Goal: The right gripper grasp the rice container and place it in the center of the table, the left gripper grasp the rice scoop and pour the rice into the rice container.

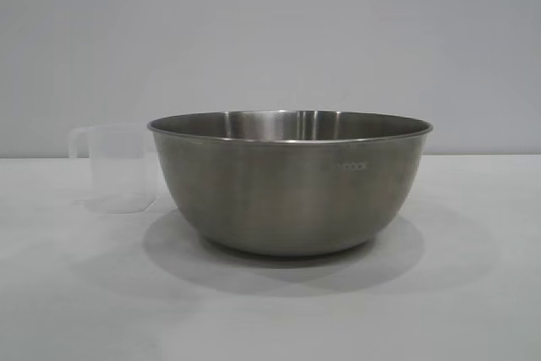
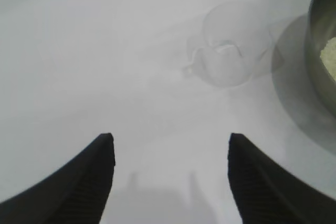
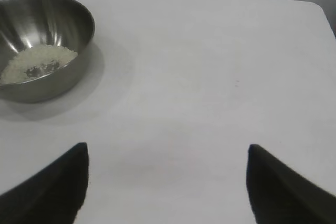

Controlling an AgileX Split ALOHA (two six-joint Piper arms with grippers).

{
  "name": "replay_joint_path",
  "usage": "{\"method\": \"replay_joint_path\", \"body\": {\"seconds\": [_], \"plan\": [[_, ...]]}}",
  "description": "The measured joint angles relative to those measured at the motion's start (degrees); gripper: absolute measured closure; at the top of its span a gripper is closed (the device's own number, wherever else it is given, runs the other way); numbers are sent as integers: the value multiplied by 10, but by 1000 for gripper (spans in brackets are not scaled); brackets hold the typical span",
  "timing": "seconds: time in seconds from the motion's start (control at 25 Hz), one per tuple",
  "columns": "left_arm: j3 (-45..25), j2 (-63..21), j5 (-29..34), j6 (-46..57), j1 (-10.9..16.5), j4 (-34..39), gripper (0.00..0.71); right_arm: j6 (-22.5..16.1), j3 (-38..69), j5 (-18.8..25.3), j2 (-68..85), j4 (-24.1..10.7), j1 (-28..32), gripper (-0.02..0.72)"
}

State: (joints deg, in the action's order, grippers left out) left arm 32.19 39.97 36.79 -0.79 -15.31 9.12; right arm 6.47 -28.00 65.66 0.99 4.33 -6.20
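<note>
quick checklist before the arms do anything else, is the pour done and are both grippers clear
1. rice in the rice container: ok, a pale layer lies on its floor.
2. rice scoop set down on the table: ok, it stands upright beside the container, apart from it.
3. Scoop emptied: ok, no grains show in it from the left wrist view.
4. left gripper free: ok, open, holding nothing.
5. right gripper free: ok, open over bare table, away from the container.
6. Container centred on the table: cannot tell.

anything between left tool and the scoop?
Nothing: in the left wrist view only bare white table lies between the open left tool and the rice scoop, which stands beside the rice container.
</note>
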Motion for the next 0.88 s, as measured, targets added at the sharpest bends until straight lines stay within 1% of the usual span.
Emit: {"method": "replay_joint_path", "body": {"seconds": [0.28, 0.48, 0.64, 0.88], "plan": [[0, -151, 131, -42, 0, -79, 305, 0, 0, 0, 0, 0, 0, 133], [0, -246, 231, -49, 0, -115, 305, 0, 0, 0, 0, 0, 0, 133], [0, -319, 259, -50, 0, -133, 305, 0, 0, 0, 0, 0, 0, 133], [0, -384, 300, -52, 0, -135, 305, 0, 0, 0, 0, 0, 0, 133]]}}
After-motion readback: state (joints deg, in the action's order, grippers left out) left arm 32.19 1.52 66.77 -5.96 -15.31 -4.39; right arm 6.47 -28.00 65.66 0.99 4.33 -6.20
